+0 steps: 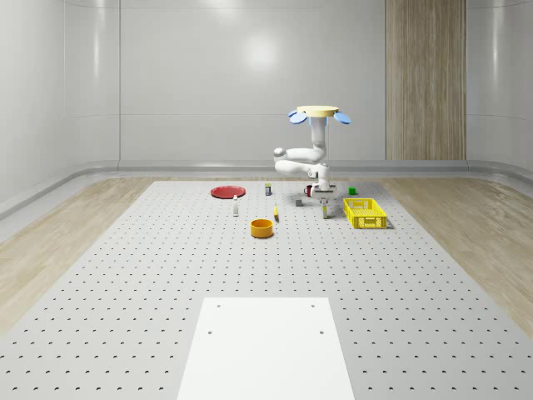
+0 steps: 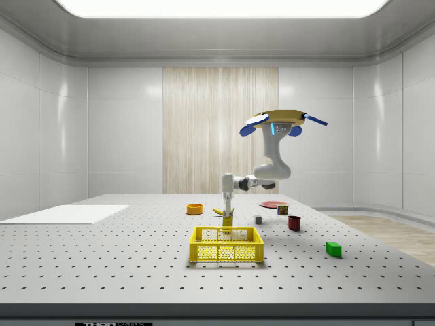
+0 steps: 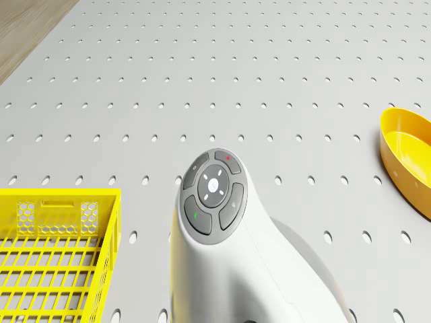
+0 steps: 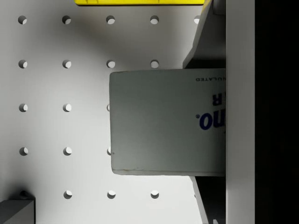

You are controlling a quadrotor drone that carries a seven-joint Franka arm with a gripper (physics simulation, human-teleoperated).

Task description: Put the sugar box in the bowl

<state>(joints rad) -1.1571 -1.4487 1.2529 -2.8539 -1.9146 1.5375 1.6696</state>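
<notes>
We hover above the desk, end effector gripping the box; crate just beside at three o'clock, bowl near at eight

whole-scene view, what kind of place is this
Likely a simulated robotics lab: a perforated table like an optical bench, plain white wall panels, and small test items such as a yellow crate and orange bowl.
</notes>
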